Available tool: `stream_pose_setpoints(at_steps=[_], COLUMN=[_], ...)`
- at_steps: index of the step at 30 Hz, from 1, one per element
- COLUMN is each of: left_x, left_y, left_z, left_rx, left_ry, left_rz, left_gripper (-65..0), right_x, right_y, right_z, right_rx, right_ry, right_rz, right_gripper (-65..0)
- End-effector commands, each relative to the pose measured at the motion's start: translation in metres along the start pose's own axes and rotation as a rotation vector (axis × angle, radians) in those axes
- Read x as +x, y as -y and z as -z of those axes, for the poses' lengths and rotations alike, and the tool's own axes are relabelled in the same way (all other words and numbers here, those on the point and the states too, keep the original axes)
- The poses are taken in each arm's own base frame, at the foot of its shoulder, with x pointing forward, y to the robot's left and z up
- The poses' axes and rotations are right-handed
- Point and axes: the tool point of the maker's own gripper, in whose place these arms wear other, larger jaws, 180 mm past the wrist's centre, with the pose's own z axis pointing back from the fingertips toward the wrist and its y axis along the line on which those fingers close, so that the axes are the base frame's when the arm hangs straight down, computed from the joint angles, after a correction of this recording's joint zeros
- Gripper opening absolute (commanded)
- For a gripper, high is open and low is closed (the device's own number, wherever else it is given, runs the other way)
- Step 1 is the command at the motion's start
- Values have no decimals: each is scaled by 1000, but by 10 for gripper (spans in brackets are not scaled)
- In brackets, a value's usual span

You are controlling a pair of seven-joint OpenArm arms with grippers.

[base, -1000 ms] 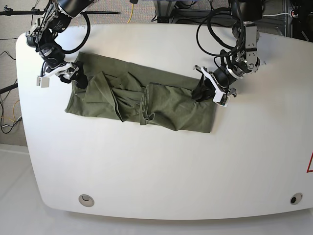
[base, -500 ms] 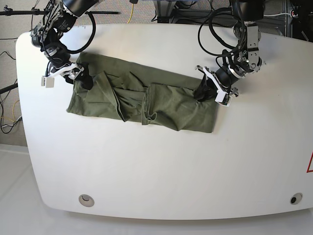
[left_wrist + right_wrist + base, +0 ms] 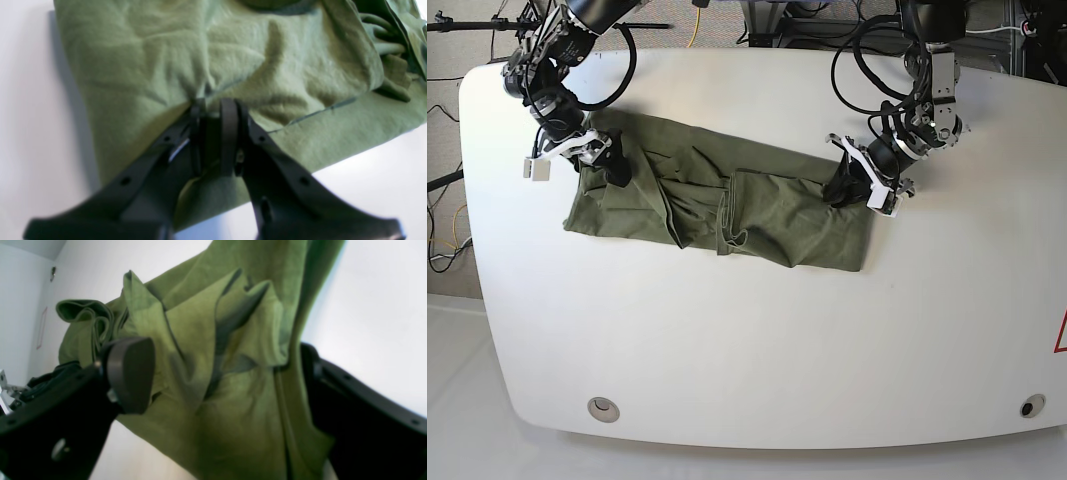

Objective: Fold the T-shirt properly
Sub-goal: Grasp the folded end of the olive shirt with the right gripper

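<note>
The T-shirt [image 3: 717, 205] lies rumpled mid-table [image 3: 747, 340]; cables [image 3: 857, 60] loop at upper right. The left gripper [image 3: 213, 110] pinches its hem; the right gripper [image 3: 217, 373] gapes wide around a fold; no legible writing.

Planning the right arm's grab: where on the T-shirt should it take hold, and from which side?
The bunched end of the T-shirt that already sits between the right gripper's wide-open fingers; come from that outer short edge, where raised folds give thickness to pinch.

table: white, rounded [image 3: 747, 350] | floor: pale grey [image 3: 452, 400] | cables: behind table [image 3: 697, 20]
</note>
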Motion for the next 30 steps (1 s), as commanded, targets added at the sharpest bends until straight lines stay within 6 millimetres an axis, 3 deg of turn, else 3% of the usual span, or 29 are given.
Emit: stream_pose_setpoints(at_steps=[1, 11, 13, 21, 25, 30], left_x=[-12, -17, -28, -36, -40, -44], left_y=[-5, -3, -2, -1, -2, -1], left_z=[-2, -3, -4, -6, -8, -9], left_rx=[23, 21, 20, 20, 23, 22], left_ry=[-67, -80, -115, -138, -139, -149], left_rz=[22, 22, 8, 3, -5, -9], left_gripper=[-587, -587, -585, -583, -584, -584], right_x=[-20, -26, -28, -33, -35, -32], right_y=[15, 9, 2, -7, -24, -28], right_z=[-2, 3, 6, 12, 22, 25], right_rx=[-68, -49, -31, -5, 40, 47], right_ry=[-119, -147, -158, -198, -219, -216], right_rz=[-2, -18, -25, -56, -99, -107], right_gripper=[-103, -104, -91, -91, -218, -489])
